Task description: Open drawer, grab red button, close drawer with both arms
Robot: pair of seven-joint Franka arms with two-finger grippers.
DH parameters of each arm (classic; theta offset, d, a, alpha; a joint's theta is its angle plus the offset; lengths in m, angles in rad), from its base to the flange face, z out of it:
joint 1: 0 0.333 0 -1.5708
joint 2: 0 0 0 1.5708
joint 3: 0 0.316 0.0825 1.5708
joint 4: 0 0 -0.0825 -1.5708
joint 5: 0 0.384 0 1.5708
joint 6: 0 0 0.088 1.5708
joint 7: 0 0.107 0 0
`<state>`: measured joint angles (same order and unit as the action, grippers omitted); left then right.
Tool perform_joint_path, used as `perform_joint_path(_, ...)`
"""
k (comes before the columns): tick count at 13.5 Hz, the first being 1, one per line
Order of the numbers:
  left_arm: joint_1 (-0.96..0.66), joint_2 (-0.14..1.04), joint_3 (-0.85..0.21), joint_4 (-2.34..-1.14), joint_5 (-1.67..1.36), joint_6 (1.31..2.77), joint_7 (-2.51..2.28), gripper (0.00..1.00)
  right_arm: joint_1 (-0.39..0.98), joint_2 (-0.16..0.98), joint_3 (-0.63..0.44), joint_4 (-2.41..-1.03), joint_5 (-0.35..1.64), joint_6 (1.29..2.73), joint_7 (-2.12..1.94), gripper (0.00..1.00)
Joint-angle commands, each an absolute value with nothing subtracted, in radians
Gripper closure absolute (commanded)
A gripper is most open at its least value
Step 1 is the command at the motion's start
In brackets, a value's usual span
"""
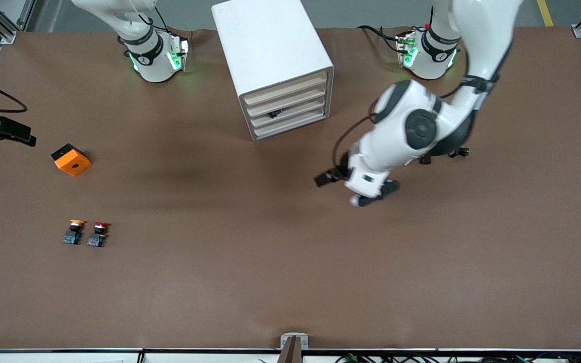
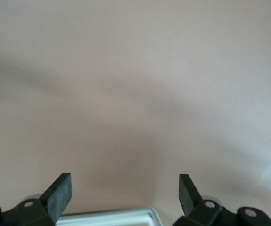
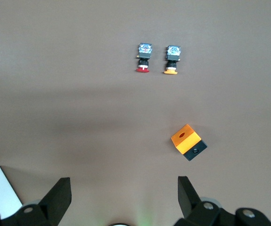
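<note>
The button (image 1: 98, 235), red-capped, is seen lying on its side at the lower left of the front view, on the brown tabletop (image 1: 290, 282), just beside a twin with an orange-yellow cap (image 1: 73, 232). An orange cube (image 1: 71, 159) is set above them in that frame, toward the right arm's end. A small, light, rigid piece is judged here; the domed cap looks slick and likely to roll, so the square bluish-grey base or the black neck would be the surer place for a pinch. Little force should be needed.

The cabinet (image 1: 273, 60) is found at the upper middle of the front view, its four shallow trays all pushed in; the drawer (image 1: 288, 102) is not yet opened. A light slide is expected, with its pale front strip as the only purchase, and the cabinet may need steadying.

The left claw (image 1: 351, 189) is held over bare tabletop at centre right of the front view, below the cabinet's front, its fingers spread wide and empty; mostly blank brown surface is shown in the left wrist view, with the cabinet's pale edge at the bottom. The button is well apart from it.

The right claw (image 3: 123, 197) is barely caught at the front view's left edge. In the right wrist view its fingers are spread wide and empty, with the button in the upper middle of that frame, well apart.
</note>
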<state>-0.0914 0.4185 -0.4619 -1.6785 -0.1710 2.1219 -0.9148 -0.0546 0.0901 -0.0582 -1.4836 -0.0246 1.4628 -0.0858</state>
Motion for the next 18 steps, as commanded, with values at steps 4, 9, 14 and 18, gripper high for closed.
perform_joint_path(4,0.152,0.342,-0.477,-1.690,0.066,1.904,-0.922,0.00,-0.074,0.083,-0.061,-1.397,-0.028,1.378,-0.075,0.00)
perform_joint_path(9,0.218,0.356,-0.479,-1.668,0.081,1.901,-0.914,0.00,-0.066,0.002,-0.055,-1.437,-0.026,1.381,-0.081,0.00)
perform_joint_path(14,0.219,0.405,-0.474,-1.620,0.068,1.902,-0.569,0.00,-0.066,-0.017,-0.055,-1.457,-0.025,1.367,-0.081,0.00)
perform_joint_path(18,0.276,0.384,-0.471,-1.628,0.072,1.866,-0.283,0.00,-0.071,-0.090,-0.058,-1.569,-0.025,1.402,-0.083,0.00)
